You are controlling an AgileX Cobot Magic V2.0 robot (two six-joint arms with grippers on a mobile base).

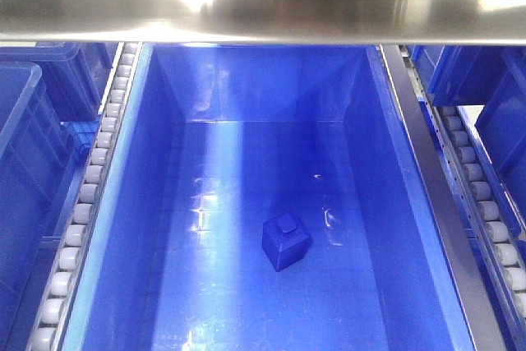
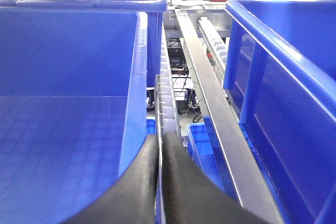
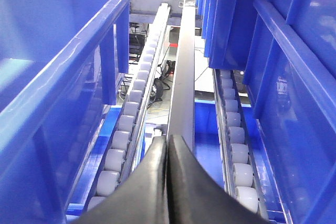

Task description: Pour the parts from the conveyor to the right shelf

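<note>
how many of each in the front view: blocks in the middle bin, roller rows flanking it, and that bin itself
small glossy blue plastic block, lying on the bin's floor: 1
rows of white rollers, one on the left and one on the right: 2
deep blue plastic bin in the middle: 1
total: 4

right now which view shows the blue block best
The front-facing view: the block lies in plain sight on the floor of the middle bin, knob up. The left wrist view shows part of a bin floor but no block; the right wrist view shows only bin walls and rollers, so the block is out of sight in both.
</note>
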